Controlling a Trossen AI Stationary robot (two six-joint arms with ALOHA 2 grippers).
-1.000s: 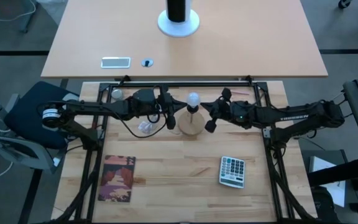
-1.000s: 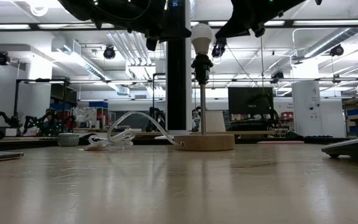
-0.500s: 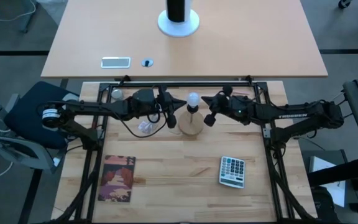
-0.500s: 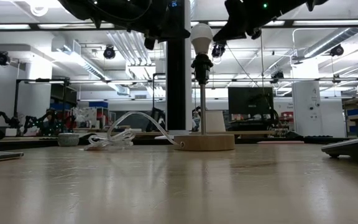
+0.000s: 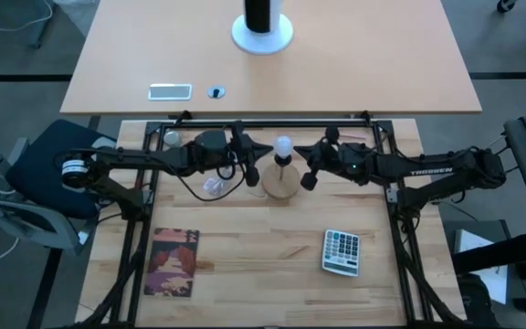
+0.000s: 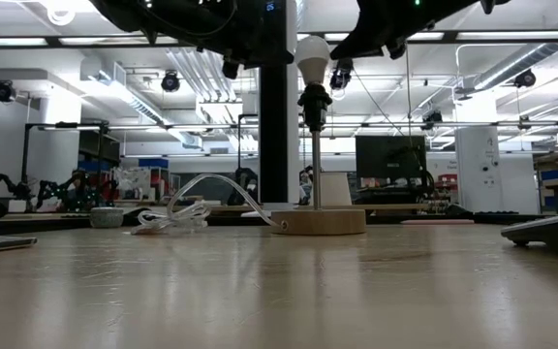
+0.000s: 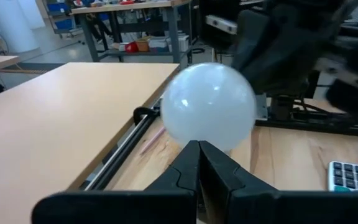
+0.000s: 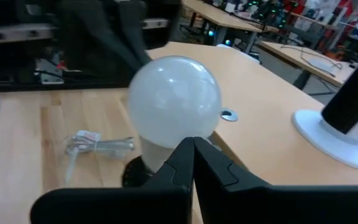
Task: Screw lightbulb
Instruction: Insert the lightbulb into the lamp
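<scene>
The small frosted-white rounded lightbulb (image 5: 284,144) is shown seated upright in the dark socket of a thin metal-stemmed lamp stand with a round pale wooden base (image 5: 280,184), which is set near the middle of the slatted wooden desk (image 5: 245,274), toward its 12 o'clock edge. The bulb is carried high on the stem, so that it can be approached from both sides without the base being touched.

The left hand (image 5: 255,163) is positioned just beside the bulb at 9 o'clock, its two dark fingers pressed fully together with nothing between them. The right hand (image 5: 310,163) is placed just beside the bulb at 3 o'clock, likewise fully closed and empty. In each wrist view the closed fingertips are seen directly before the globe (image 7: 207,107); whether the glass is touched cannot be told.

The bulb is thus flanked but not gripped, and it is judged that a turning grasp has yet to be taken.

A coiled clear cord lies at 8 o'clock from the base. A grey calculator (image 5: 341,251) at 4 o'clock and a dark reddish booklet (image 5: 173,262) at 7 o'clock are kept well apart from the work.
</scene>
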